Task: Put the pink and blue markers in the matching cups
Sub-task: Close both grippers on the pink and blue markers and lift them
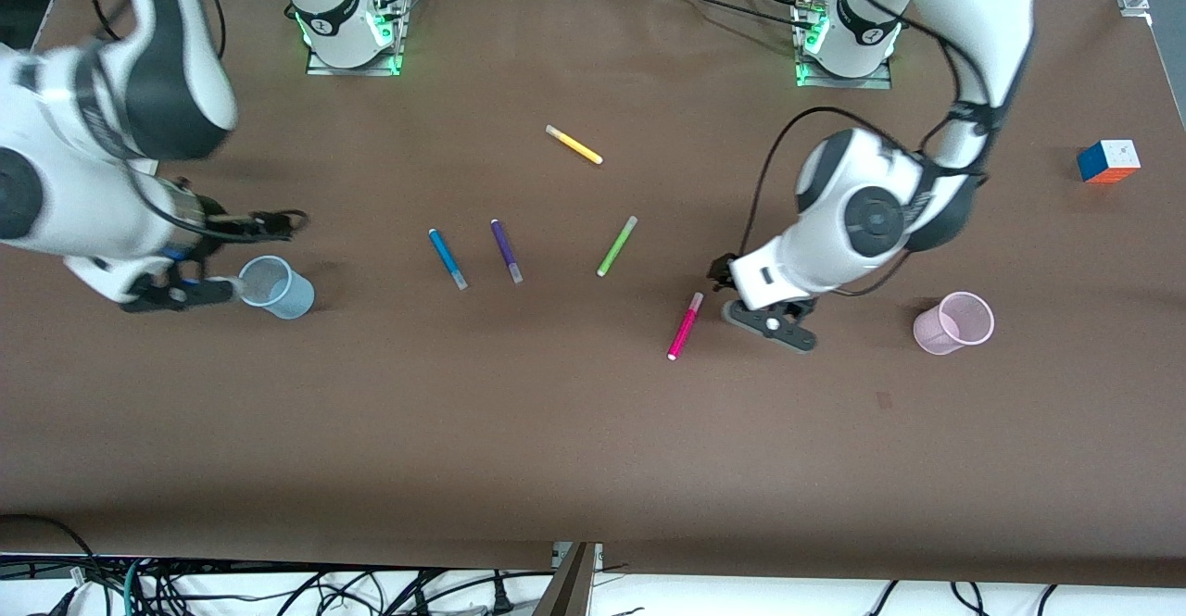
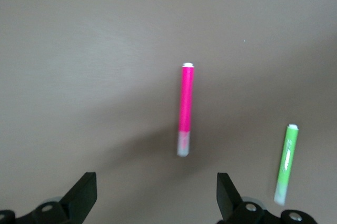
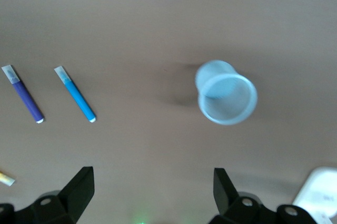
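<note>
The left tool [image 1: 752,312], fingers apart and empty, hangs just beside the pink marker [image 1: 685,326] lying on the desk [image 1: 556,431]. The right tool [image 1: 208,287], also spread empty, sits beside the blue cup [image 1: 275,287]. The blue marker [image 1: 447,258] lies mid-desk; the pink cup [image 1: 954,323] stands toward the left arm's end.

A matt brown table covering [image 1: 593,431] carries a translucent pale blue plastic cup [image 1: 276,287], a translucent pale pink plastic cup [image 1: 954,323] with a finely ribbed wall, and a smooth magenta-pink plastic marker [image 1: 686,325] with frosted cap.
</note>
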You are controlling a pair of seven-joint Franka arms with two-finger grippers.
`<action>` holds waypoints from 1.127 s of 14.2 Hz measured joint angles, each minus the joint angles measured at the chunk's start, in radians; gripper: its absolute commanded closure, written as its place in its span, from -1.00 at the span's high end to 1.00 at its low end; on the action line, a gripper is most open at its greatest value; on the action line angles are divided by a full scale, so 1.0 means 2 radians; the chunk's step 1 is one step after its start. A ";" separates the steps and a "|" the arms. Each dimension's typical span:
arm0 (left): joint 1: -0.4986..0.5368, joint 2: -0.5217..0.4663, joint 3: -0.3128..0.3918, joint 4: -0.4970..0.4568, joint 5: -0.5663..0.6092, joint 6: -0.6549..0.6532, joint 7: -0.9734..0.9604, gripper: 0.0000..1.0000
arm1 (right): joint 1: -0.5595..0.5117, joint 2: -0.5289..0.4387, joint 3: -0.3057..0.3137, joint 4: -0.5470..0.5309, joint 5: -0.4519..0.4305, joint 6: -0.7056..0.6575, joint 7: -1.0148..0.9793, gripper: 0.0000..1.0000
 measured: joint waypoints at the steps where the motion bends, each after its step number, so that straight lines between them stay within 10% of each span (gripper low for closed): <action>1: -0.012 0.008 0.000 -0.016 0.010 0.030 -0.020 1.00 | 0.014 0.015 0.001 0.000 0.000 0.013 0.000 1.00; 10: -0.037 0.061 0.001 -0.043 0.061 0.103 -0.059 1.00 | 0.122 0.129 0.004 -0.001 0.001 0.156 0.007 1.00; 16: -0.053 0.085 0.004 -0.035 0.070 0.123 -0.080 0.24 | 0.127 0.164 0.005 -0.036 0.002 0.250 0.007 1.00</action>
